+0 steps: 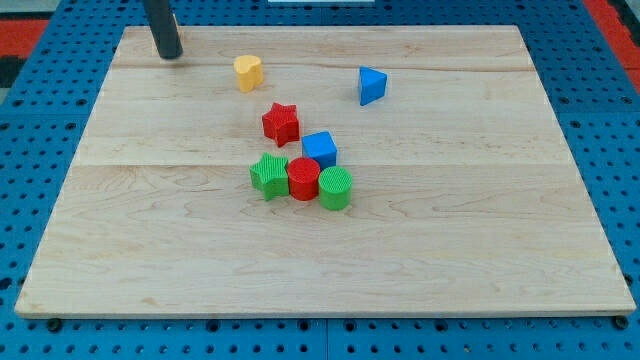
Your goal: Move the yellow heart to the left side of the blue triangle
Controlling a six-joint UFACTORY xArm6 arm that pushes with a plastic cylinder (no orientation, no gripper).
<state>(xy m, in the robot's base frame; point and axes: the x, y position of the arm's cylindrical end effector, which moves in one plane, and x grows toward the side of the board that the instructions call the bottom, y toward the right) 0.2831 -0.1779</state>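
The yellow heart (pixel 248 72) lies near the view's top, left of centre. The blue triangle (pixel 371 85) lies to its right, well apart from it. My tip (pixel 170 55) rests on the board at the view's top left, left of the yellow heart with a clear gap between them. The rod rises out of the view's top edge.
A red star (pixel 281 122) lies below the heart. Under it sits a tight cluster: a blue cube (pixel 319 149), a green star (pixel 269 175), a red cylinder (pixel 303 178) and a green cylinder (pixel 335 188). The wooden board (pixel 500 250) lies on a blue pegboard.
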